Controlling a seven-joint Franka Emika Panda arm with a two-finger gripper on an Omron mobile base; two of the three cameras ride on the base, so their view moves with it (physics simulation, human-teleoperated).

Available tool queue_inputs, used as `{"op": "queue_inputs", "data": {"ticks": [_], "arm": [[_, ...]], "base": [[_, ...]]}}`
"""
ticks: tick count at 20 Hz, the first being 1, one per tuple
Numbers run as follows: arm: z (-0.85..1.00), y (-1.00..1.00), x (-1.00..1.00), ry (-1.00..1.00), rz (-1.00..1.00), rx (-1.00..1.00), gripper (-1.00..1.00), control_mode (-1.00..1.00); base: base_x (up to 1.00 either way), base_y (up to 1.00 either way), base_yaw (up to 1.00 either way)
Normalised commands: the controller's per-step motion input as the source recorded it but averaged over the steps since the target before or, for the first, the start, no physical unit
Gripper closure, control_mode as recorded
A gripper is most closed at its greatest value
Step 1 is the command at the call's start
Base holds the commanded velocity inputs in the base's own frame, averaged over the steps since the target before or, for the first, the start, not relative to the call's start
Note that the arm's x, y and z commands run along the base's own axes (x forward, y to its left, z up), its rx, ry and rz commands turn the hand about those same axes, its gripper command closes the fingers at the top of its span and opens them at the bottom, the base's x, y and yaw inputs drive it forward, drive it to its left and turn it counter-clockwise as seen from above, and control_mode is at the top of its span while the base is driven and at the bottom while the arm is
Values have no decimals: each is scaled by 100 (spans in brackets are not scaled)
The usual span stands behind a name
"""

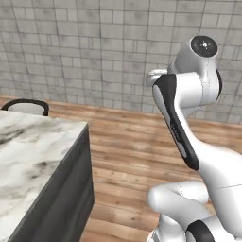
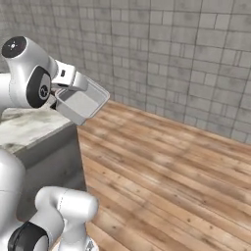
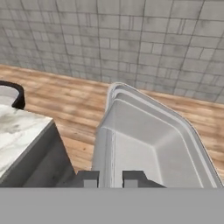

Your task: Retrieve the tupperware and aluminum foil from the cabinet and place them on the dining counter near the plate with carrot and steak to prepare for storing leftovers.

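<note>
In the hand view the fingers [image 3: 110, 178] sit at 6 o'clock, clamped on the near wall of the tupperware [image 3: 148, 144], which stretches away toward 12 o'clock, tilted, its hollow side open to the camera. The right base view shows what the close view cannot: the tupperware [image 2: 81, 103] is held in the air beyond the corner of the marbled bench [image 2: 29, 128], above the wood floor [image 2: 166, 166]. In the left base view the bench [image 1: 28, 156] lies at 8 o'clock.
</note>
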Motion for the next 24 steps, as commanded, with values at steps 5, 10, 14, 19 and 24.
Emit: {"op": "queue_inputs", "data": {"ticks": [5,10,14,19,24], "arm": [[0,0,0,0,0,0,100,100],[0,0,0,0,0,0,100,100],[0,0,0,0,0,0,100,100],[0,0,0,0,0,0,100,100],[0,0,0,0,0,0,100,100]], "base": [[100,-94,28],[100,-50,43],[100,-14,59],[100,-17,60],[100,-32,57]]}}
